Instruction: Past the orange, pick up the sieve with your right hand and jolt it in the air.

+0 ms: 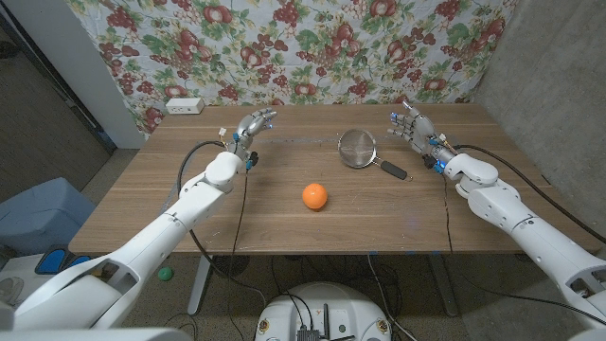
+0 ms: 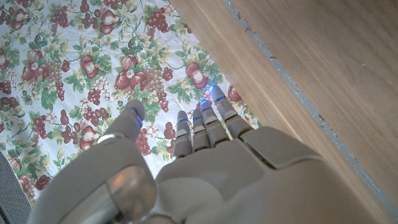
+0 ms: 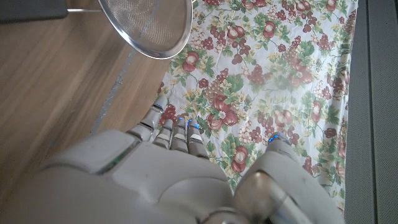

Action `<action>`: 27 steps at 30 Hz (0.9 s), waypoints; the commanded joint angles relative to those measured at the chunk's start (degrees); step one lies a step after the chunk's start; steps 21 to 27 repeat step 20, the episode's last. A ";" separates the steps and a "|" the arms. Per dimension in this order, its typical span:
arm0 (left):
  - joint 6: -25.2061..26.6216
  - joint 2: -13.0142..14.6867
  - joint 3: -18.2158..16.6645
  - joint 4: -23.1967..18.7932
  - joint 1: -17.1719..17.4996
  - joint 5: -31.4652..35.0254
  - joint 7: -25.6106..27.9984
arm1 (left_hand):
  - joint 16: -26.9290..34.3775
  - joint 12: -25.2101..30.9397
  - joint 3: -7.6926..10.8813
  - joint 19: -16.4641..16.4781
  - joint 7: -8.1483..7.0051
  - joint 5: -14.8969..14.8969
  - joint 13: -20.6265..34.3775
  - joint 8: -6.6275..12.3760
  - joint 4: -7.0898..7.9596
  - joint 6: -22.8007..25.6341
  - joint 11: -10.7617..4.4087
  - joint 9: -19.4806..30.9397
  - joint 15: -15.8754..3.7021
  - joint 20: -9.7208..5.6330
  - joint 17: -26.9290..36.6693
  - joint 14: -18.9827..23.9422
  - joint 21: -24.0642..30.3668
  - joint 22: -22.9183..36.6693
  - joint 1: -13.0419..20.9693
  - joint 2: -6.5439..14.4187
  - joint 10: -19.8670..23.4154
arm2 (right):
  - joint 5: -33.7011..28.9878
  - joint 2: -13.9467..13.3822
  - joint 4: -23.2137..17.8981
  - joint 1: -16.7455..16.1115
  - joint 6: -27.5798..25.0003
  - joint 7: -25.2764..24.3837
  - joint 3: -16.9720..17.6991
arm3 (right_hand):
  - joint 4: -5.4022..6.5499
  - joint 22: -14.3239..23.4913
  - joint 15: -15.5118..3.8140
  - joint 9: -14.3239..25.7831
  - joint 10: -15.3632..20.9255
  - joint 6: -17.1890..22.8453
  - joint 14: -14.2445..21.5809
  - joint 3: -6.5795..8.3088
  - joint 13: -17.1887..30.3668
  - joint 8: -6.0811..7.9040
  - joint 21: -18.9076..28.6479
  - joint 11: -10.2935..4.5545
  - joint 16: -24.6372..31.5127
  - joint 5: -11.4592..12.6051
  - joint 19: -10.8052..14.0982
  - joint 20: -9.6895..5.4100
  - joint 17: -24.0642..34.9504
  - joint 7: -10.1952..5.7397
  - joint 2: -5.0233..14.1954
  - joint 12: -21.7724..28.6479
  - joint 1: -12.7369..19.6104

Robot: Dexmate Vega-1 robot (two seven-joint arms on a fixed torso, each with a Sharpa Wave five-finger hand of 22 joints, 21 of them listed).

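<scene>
Scanning left to right: left hand (image 1: pixel 254 125) open, empty, far side; orange (image 1: pixel 315 195) mid-table; sieve (image 1: pixel 359 149) beyond it, handle (image 1: pixel 393 170) angling toward right hand (image 1: pixel 412 126), which is open, empty, nearer arm.

sieve (image 1: pixel 358 148): round metal mesh bowl with black handle, lying on the bench toward its far edge, handle pointing toward the robot's right | orange (image 1: pixel 315 196): round, sitting mid-bench, nearer than the sieve, well apart from it

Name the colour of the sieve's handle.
Black handle on the sieve, clearest in head view.
</scene>
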 commanded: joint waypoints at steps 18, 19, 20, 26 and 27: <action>-3.49 4.21 -3.18 -3.15 5.44 -4.41 -4.94 | 0.22 0.17 -0.38 -0.89 0.03 -0.34 -0.29 -0.39 1.66 -2.47 0.28 -0.18 0.29 -0.36 0.32 -2.37 -1.09 -0.15 -1.91 1.38 -1.92 | -8.40 2.58 -11.29 -11.77 13.46 -17.22 4.48 | -0.36 0.21 -0.02 -0.16 4.31 4.05 4.10 0.20 -0.96 1.58 -1.59 0.29 -0.15 -0.97 2.33 -0.05 -1.79 0.97 1.35 0.42 -0.53; -3.56 4.03 -3.21 -2.79 5.35 -5.14 -5.68 | 0.24 0.18 -0.37 -0.86 0.06 -0.34 -0.29 -0.38 1.67 -2.48 0.24 -0.19 0.27 -0.38 0.31 -2.35 -1.09 -0.15 -1.94 1.39 -1.93 | -8.80 2.68 -11.85 -12.47 13.82 -18.05 4.71 | -0.38 0.21 -0.05 -0.17 4.60 4.25 4.59 0.21 -1.02 1.61 -1.61 0.32 -0.08 -1.02 2.74 0.05 -1.91 0.91 1.42 0.44 -0.58; -3.48 4.06 -3.12 -2.73 5.28 -5.31 -6.05 | 0.24 0.20 -0.36 -0.86 0.09 -0.35 -0.30 -0.36 1.68 -2.47 0.30 -0.19 0.31 -0.34 0.31 -2.41 -1.12 -0.15 -1.99 1.43 -1.94 | -9.22 2.77 -12.35 -13.10 13.96 -18.90 4.91 | -0.39 0.22 -0.13 -0.17 4.70 4.35 4.84 0.21 -1.05 1.62 -1.61 0.26 -0.05 -1.04 2.98 0.05 -1.98 0.88 1.45 0.43 -0.60; -3.48 4.06 -3.12 -2.73 5.28 -5.31 -6.05 | 0.24 0.20 -0.36 -0.86 0.09 -0.35 -0.30 -0.36 1.68 -2.47 0.30 -0.19 0.31 -0.34 0.31 -2.41 -1.12 -0.15 -1.99 1.43 -1.94 | -9.22 2.77 -12.35 -13.10 13.96 -18.90 4.91 | -0.39 0.22 -0.13 -0.17 4.70 4.35 4.84 0.21 -1.05 1.62 -1.61 0.26 -0.05 -1.04 2.98 0.05 -1.98 0.88 1.45 0.43 -0.60; -3.48 4.06 -3.12 -2.73 5.28 -5.31 -6.05 | 0.24 0.20 -0.36 -0.86 0.09 -0.35 -0.30 -0.36 1.68 -2.47 0.30 -0.19 0.31 -0.34 0.31 -2.41 -1.12 -0.15 -1.99 1.43 -1.94 | -9.22 2.77 -12.35 -13.10 13.96 -18.90 4.91 | -0.39 0.22 -0.13 -0.17 4.70 4.35 4.84 0.21 -1.05 1.62 -1.61 0.26 -0.05 -1.04 2.98 0.05 -1.98 0.88 1.45 0.43 -0.60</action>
